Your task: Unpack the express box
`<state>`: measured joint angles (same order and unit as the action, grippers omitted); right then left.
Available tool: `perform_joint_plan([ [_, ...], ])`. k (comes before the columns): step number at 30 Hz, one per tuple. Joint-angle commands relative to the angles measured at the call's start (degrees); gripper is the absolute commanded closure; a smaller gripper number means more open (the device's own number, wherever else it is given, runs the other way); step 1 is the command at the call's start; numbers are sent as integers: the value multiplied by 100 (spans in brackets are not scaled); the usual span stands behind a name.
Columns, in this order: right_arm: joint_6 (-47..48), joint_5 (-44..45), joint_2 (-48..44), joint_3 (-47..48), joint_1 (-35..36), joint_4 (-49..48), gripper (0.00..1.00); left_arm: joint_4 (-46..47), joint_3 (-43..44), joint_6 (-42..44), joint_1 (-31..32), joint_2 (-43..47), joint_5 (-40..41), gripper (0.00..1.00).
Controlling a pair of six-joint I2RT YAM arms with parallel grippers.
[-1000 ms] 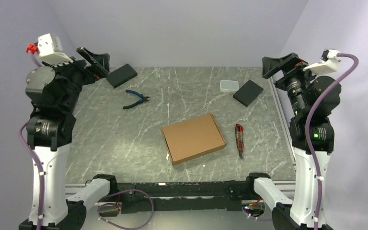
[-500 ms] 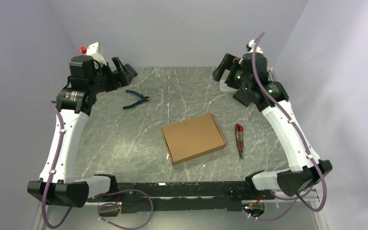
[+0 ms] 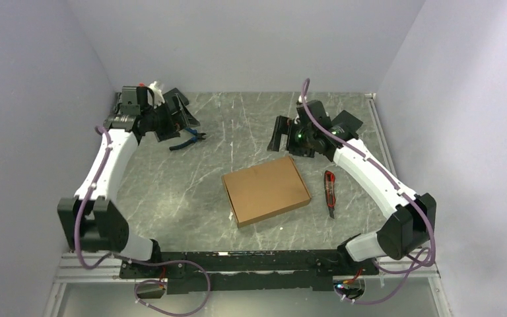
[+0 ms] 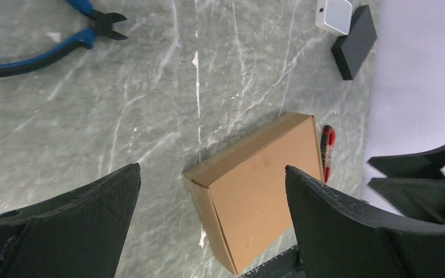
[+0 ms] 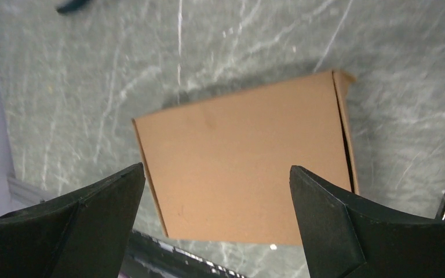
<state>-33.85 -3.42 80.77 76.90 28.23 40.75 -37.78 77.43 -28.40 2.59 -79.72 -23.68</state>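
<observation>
express box (image 3: 266, 190) — askew, flat

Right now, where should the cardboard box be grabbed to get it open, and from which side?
Probably the lid lip on the edge of the express box that faces the red knife; the right wrist view shows a dark seam there. Lying flat and closed, it is too wide for the jaws, so bring the right gripper in low from the right onto that lip.
</observation>
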Motion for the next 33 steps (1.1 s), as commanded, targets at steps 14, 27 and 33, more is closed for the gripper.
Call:
perform_joint_plan([
  [14, -2002, 140, -397, -1610, -134, 1221, 0, 734, 1836, -248, 1038, -3450, -2788, 1],
  [27, -2481, -1466, -1403, -3951, -313, -1222, 0, -482, 2924, 845, 1959, -4843, -2335, 6],
  [33, -2265, -1996, -1003, -4355, -309, -2321, 3, -387, 2575, 933, 1982, -4938, -2516, 5],
])
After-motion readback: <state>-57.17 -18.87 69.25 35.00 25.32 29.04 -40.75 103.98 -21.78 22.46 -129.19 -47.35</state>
